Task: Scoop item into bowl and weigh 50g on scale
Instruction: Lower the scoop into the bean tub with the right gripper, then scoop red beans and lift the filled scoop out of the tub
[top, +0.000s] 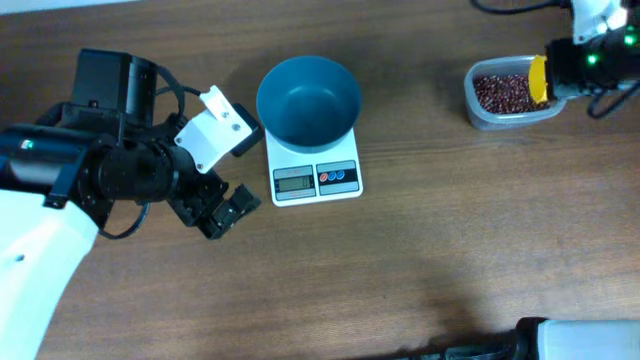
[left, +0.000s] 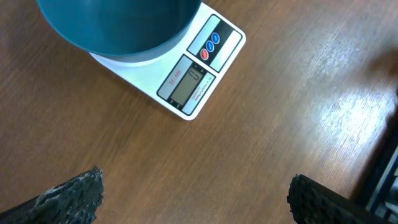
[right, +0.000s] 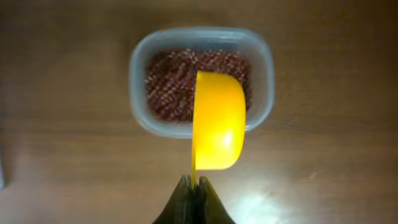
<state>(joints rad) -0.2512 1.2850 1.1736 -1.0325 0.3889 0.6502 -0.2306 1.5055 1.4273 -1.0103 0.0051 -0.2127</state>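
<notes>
Beans (right: 171, 87) fill the upper-right tub (right: 138, 62); right gripper (right: 194, 186) clenches a yellow scoop (right: 217, 124) over them. Left gripper (top: 228, 210), released, sits left of the scale (top: 315, 180) bearing the bowl (top: 308, 98).

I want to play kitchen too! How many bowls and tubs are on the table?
2. The light-blue bowl sits on the white scale in the middle; the clear tub of beans is far right, under the yellow scoop. None seems hidden.

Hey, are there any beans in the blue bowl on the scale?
No, the overhead view shows the bowl with a bare inside, while the beans lie in the clear tub.
</notes>
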